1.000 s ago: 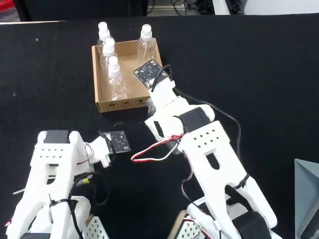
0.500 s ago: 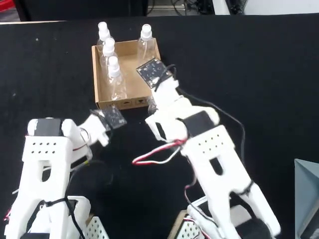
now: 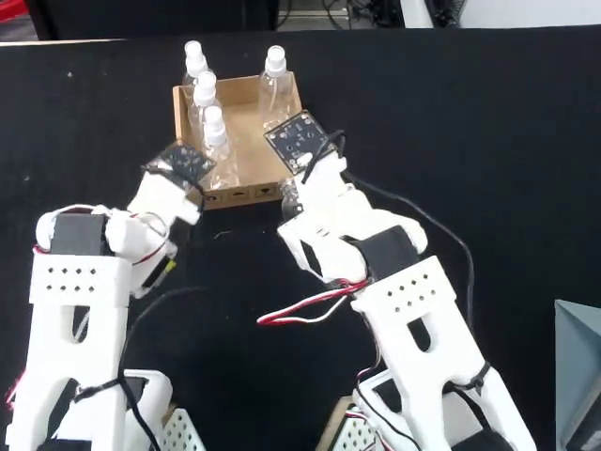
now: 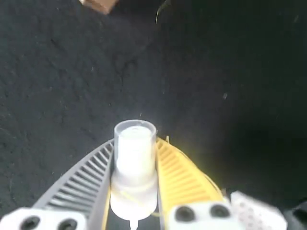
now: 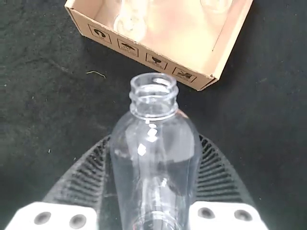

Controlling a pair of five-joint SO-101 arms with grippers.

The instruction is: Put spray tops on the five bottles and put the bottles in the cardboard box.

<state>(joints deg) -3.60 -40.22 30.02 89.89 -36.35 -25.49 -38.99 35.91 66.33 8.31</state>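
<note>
A: On the black table (image 3: 526,141), what is new?
B: The left gripper (image 4: 135,143), clenched on a top (image 4: 135,165), rises toward the box (image 3: 181,141). The right gripper (image 5: 154,141) grasps the open bottle (image 5: 153,96) just beside the box — capping comes next.

We are looking down on a black, cloth-covered tabletop (image 3: 507,122) under even light. Beyond its far edge we are seeing dark cables (image 3: 376,11) and a white panel (image 3: 526,11). A grey angular object (image 3: 577,376) is sitting at the near right edge.
</note>
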